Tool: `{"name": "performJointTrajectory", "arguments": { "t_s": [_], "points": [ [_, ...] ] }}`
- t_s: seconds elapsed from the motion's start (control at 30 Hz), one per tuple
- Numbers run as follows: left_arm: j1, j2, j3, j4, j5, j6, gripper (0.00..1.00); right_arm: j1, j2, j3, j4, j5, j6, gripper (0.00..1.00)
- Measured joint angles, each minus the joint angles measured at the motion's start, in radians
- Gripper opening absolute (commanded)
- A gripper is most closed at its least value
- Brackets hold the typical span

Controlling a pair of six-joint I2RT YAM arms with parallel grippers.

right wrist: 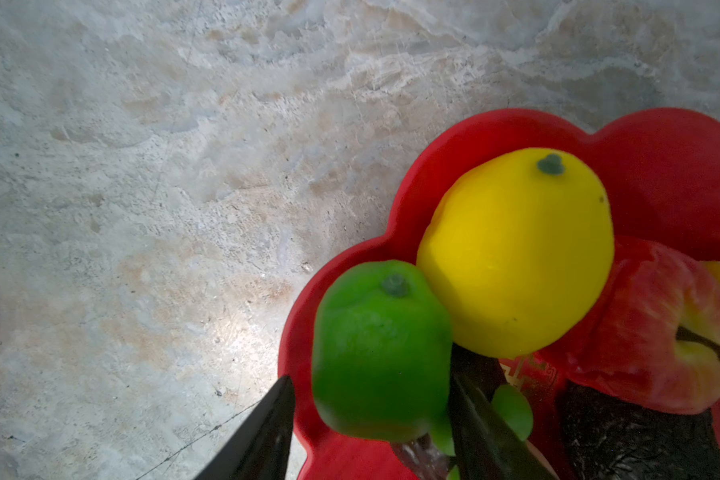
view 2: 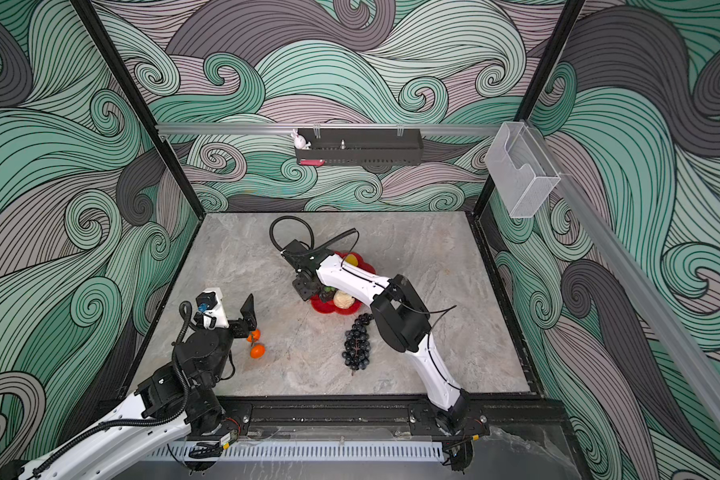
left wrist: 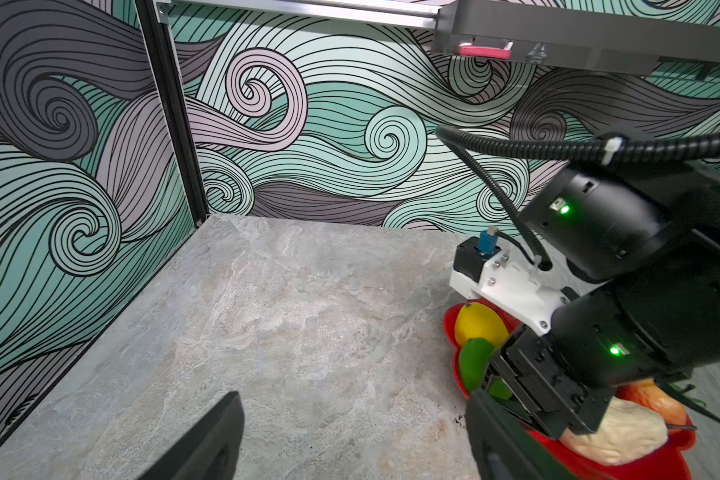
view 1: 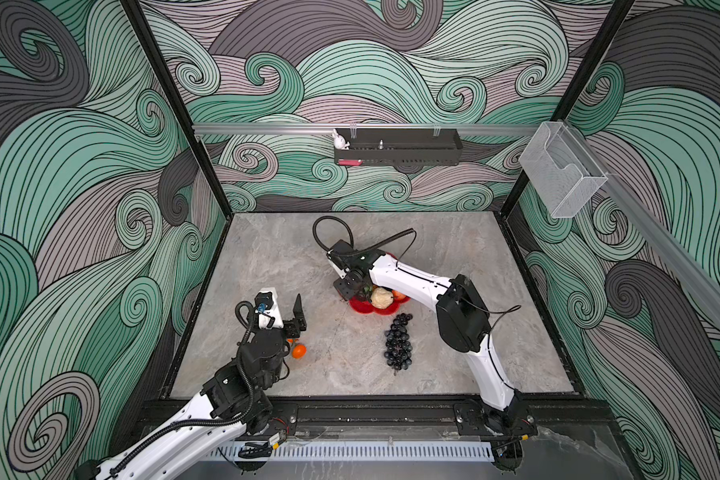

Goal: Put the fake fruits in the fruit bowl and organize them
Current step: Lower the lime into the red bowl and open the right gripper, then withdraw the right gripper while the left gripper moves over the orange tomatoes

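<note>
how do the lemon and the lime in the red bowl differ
The lemon is yellow, the lime green. The lemon looks bigger than the lime. The lime is at the fruit bowl's rim, between the fingers of the right gripper; the lemon lies further in, clear of them. Both have a dark green stem nub.

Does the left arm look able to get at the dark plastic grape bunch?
Probably yes: the dark plastic grape bunch lies uncovered, with only bare grey marbled table between it and the open left gripper.
</note>
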Motion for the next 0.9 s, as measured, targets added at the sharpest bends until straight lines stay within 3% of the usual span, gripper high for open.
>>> {"name": "performJointTrajectory", "arguments": {
  "t_s": [0.2,0.37,0.63,0.9],
  "points": [
    [0.0,0.107,0.031,-0.038,-0.014,-0.039,0.85,0.023,-0.039,0.068,-0.057,0.039,-0.005,0.72],
    [0.016,0.177,0.052,-0.048,-0.011,-0.07,0.85,0.051,-0.198,-0.037,-0.076,0.056,-0.004,0.74],
    [0.09,0.339,0.111,-0.09,0.09,-0.14,0.85,0.071,-0.568,-0.377,-0.032,0.06,0.023,0.76],
    [0.12,0.454,0.32,-0.326,0.246,-0.282,0.85,0.071,-0.972,-0.79,0.031,0.094,0.087,0.86]
  ]
}}
